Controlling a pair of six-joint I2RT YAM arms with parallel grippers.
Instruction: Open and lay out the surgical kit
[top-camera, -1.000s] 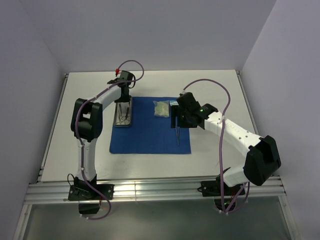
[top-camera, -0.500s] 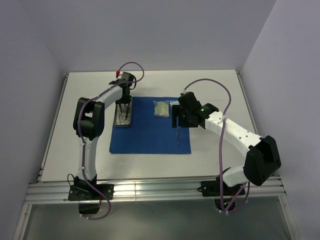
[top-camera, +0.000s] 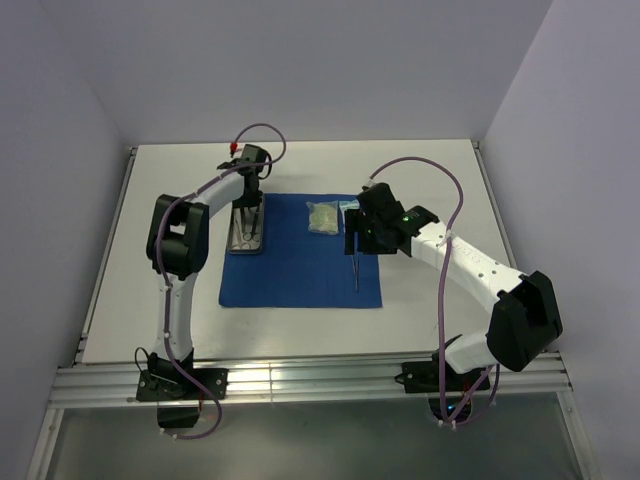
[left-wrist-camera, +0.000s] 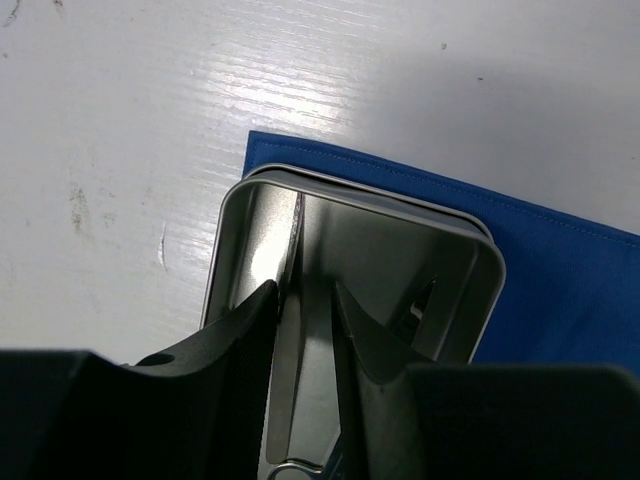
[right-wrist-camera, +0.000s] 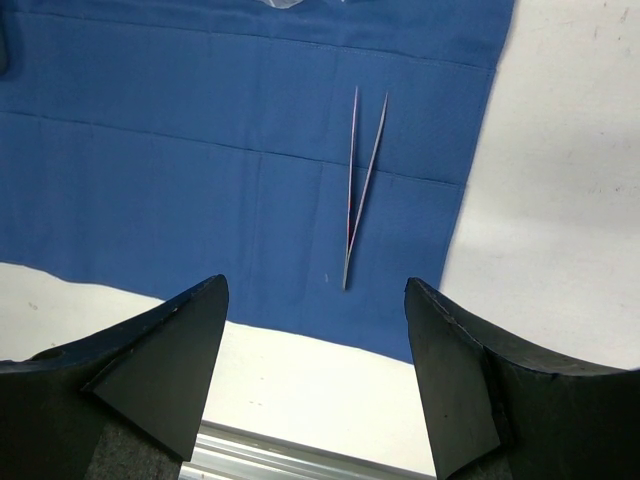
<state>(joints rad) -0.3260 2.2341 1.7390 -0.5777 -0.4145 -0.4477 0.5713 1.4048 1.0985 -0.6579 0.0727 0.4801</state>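
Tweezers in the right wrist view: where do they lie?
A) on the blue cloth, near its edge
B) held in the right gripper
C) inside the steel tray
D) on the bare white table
A: the tweezers lie flat on the blue cloth, below the open right gripper, which touches nothing.
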